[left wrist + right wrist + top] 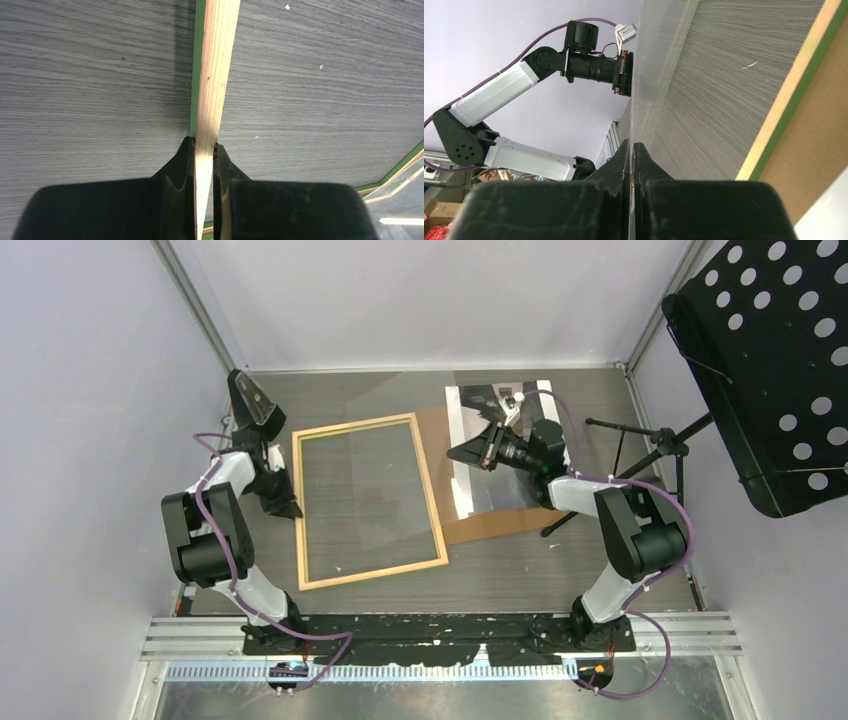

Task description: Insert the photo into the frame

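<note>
Table (520, 570): grey wood-grain top, walled in by pale panels, with 2 arms mounted at the near edge.

Music stand (770, 370): black perforated tray on a tripod, at the far right beside the right arm.

Frame (375, 573): lies at mid-table with the light wood back up and a green edge showing along the rails in the wrist views. It sits slightly askew to the table edges. Bare table shows through its opening.

Clear sheet (656, 75): thin and transparent, seen edge-on from the right wrist and running away from the fingers. From above it reads only as a faint sheen over the frame area. Whether it touches the frame cannot be told.

Brown backing sheet (495, 527): flat on the table just right of the frame, mostly covered.

Photo (490, 490): glossy print with a white band along its left edge. It lies on the brown backing sheet under the right arm, outside the frame.

Left gripper (204, 142): pinching the frame's left rail, 1 finger on each side of the wood.

Right gripper (632, 145): pressed together on the right edge of the clear sheet, above the gap between frame and photo.
</note>
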Tool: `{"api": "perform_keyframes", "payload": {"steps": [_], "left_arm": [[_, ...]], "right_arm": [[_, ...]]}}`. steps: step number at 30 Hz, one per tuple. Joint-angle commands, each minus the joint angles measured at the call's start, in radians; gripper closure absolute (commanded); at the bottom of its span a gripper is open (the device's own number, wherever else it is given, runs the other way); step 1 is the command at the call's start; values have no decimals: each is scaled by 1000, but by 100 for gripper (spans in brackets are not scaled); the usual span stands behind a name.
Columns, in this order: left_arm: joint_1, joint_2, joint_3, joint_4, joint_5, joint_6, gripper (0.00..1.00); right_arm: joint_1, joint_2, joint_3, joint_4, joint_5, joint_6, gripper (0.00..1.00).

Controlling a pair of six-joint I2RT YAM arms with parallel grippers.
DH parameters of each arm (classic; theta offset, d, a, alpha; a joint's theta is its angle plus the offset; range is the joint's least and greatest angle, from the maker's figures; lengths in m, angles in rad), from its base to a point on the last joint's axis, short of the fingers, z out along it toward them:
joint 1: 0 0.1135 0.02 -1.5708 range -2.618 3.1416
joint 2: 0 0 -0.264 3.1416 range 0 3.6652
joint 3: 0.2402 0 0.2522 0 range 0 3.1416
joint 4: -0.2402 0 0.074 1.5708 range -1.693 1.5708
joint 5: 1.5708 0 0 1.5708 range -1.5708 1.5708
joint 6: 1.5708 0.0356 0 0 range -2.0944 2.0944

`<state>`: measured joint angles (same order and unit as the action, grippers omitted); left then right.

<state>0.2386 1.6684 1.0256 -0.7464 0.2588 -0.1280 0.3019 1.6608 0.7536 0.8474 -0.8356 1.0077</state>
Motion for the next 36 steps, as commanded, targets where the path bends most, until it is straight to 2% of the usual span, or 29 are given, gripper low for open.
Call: {"api": "perform_keyframes", "payload": {"steps": [1,4,8,13,17,26,36], "left_arm": [[-4,-41,-10,50,69,-24,98],[-4,-51,-9,51,74,-21,87],[-2,-60,-9,46,73,-17,62],[7,-79,-4,36,79,-6,39],[24,-114,0,27,67,3,26],[76,-216,7,7,27,30,18],[88,-293,31,-6,17,46,17]], "right_arm": [[26,26,29,180,5,80,95],[47,40,24,201,14,93,95],[76,62,24,218,22,114,95],[108,98,23,275,37,150,95],[132,124,22,304,55,177,95],[183,172,23,381,88,233,95],[224,195,33,404,113,246,95]]}}
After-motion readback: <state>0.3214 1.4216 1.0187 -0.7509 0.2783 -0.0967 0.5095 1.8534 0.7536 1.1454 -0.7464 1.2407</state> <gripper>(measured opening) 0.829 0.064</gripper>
